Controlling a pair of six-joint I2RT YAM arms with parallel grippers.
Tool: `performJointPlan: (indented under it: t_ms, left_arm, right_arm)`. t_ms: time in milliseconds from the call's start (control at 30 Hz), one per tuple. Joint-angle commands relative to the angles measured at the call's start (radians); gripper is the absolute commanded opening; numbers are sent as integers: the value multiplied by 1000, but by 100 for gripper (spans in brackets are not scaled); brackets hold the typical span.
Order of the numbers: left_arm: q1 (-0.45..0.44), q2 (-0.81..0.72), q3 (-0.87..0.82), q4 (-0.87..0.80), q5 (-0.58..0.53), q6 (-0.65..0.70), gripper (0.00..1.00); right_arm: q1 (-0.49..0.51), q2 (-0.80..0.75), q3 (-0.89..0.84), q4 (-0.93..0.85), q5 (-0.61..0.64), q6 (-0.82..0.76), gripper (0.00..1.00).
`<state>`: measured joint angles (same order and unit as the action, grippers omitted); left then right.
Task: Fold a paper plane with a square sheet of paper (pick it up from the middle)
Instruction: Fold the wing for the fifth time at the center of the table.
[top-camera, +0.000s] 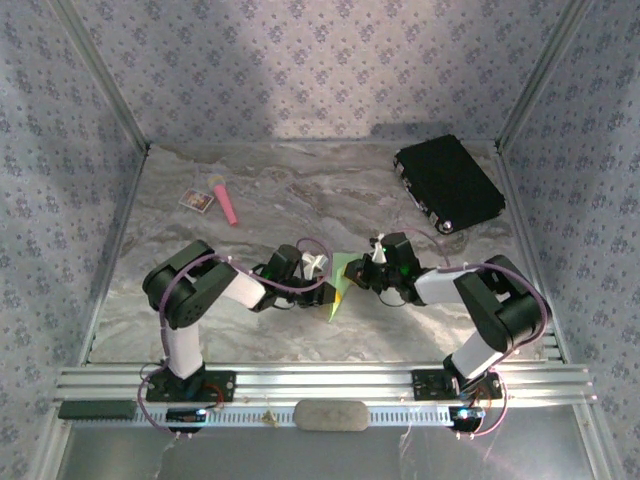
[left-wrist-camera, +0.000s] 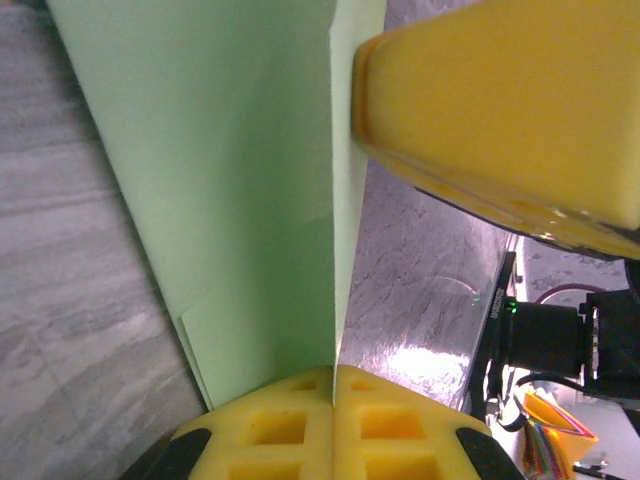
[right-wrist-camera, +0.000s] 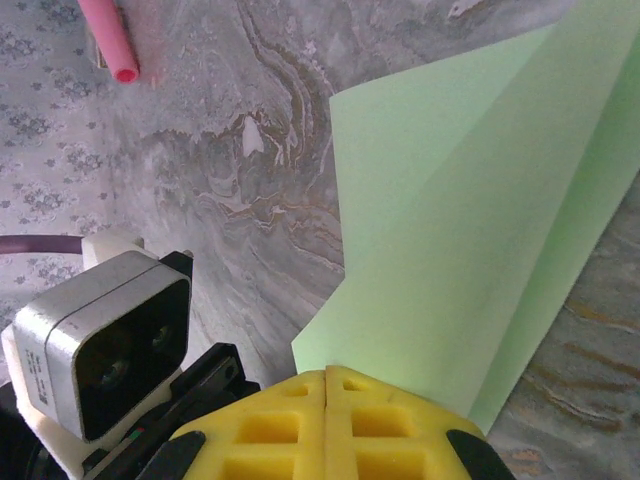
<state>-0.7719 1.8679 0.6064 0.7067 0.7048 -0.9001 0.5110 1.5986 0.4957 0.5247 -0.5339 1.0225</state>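
The lime-green sheet of paper (top-camera: 340, 280) is held up off the table between my two arms. It is folded along a long crease, with its layers standing on edge. My left gripper (top-camera: 322, 268) comes in from the left. In the left wrist view its yellow jaws (left-wrist-camera: 333, 378) are shut on the paper's (left-wrist-camera: 230, 200) folded edge. My right gripper (top-camera: 360, 272) comes in from the right. In the right wrist view its jaws (right-wrist-camera: 327, 378) are shut on the paper's (right-wrist-camera: 470, 240) lower edge. One right fingertip (left-wrist-camera: 500, 100) presses against the crease.
A black case (top-camera: 448, 183) lies at the back right. A pink stick (top-camera: 224, 200) and a small white card (top-camera: 196, 200) lie at the back left. The pink stick (right-wrist-camera: 110, 40) also appears in the right wrist view. Patterned walls close in three sides.
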Motion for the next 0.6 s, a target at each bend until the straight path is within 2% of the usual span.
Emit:
performJointPlan:
  t_ms: [0, 567]
  left_arm:
    - [0, 40, -28, 31, 0, -45, 0]
    - [20, 58, -43, 19, -36, -109, 0]
  right_arm:
    - [-5, 28, 22, 47, -29, -9, 5]
    - [-37, 96, 34, 105, -81, -5, 5]
